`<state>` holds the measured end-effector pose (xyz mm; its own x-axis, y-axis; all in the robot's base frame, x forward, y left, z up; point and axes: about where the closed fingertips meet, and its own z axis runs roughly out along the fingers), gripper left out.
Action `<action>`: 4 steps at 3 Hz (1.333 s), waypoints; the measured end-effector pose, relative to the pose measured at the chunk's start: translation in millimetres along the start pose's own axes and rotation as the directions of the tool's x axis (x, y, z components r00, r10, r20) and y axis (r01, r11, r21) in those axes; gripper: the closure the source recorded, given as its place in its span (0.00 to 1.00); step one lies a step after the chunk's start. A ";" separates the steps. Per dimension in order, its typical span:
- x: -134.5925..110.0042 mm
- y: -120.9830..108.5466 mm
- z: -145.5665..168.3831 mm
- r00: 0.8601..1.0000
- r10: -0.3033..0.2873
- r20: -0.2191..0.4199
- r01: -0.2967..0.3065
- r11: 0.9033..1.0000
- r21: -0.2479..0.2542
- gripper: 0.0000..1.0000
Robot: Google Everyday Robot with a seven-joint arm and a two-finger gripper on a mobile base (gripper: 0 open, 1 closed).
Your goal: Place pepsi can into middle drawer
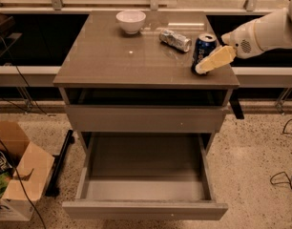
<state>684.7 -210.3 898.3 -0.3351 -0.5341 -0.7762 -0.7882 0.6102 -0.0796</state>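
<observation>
The pepsi can [202,50], dark blue with a silver top, stands upright near the right front edge of the cabinet top [117,61]. My gripper [212,61], cream-coloured on a white arm reaching in from the right, is at the can's lower right side and overlaps it in the camera view. The middle drawer [145,162] is pulled out below, a grey box with low walls and a bare floor.
A white bowl [130,20] stands at the back of the top. A silver-grey can [175,39] lies on its side behind the pepsi can. A shut flat front panel [146,119] sits above the open drawer. A cardboard box [17,175] and cables lie on the floor at left.
</observation>
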 end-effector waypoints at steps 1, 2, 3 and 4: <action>-5.0 -6.3 14.5 1.000 0.009 0.028 -0.009 1.000 -0.013 0.00; -10.9 -16.5 34.2 0.998 0.030 0.053 -0.028 0.999 -0.029 0.03; -14.1 -20.0 44.9 0.997 0.041 0.065 -0.038 0.998 -0.042 0.26; -21.8 -18.1 54.2 0.996 0.036 0.079 -0.032 0.998 -0.057 0.49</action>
<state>734.3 -177.9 882.8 -0.3217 -0.4639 -0.8254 -0.8056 0.5922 -0.0189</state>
